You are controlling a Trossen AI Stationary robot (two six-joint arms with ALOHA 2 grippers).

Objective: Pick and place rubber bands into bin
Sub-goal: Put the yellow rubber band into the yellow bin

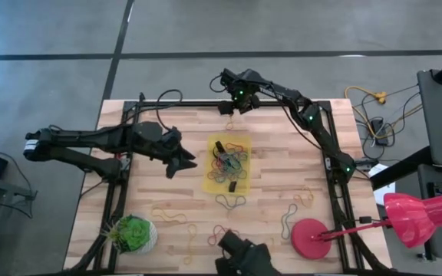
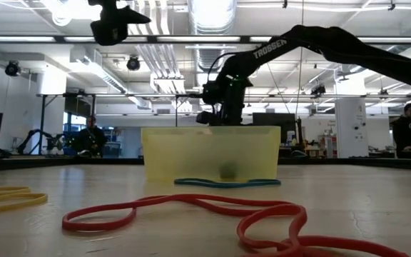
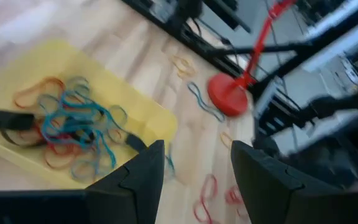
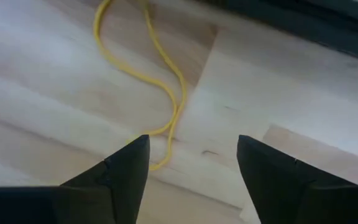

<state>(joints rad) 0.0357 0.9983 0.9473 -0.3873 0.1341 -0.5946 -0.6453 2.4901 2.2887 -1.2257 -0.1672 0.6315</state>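
High view, progress: part done; a tangle of rubber bands (image 1: 229, 162) lies in the bin (image 1: 212, 181) at table centre, with several loops left on the wood toward the near edge
High view, arms: right gripper (image 1: 233, 106) hangs over the far edge beyond the bin; left gripper (image 1: 181, 162) is moving just beside the bin's left side

Low view: red band (image 2: 191, 212) and yellow band (image 2: 6, 198) lie loose in front of the translucent bin (image 2: 210, 152)

Left wrist view: fingers (image 3: 138, 176) apart, holding nothing; blue, red and orange loops piled in the bin (image 3: 148, 112)

Right wrist view: fingers (image 4: 128, 167) spread wide, empty, above one thin yellow band (image 4: 161, 81) flat on the wood, judged the next pick
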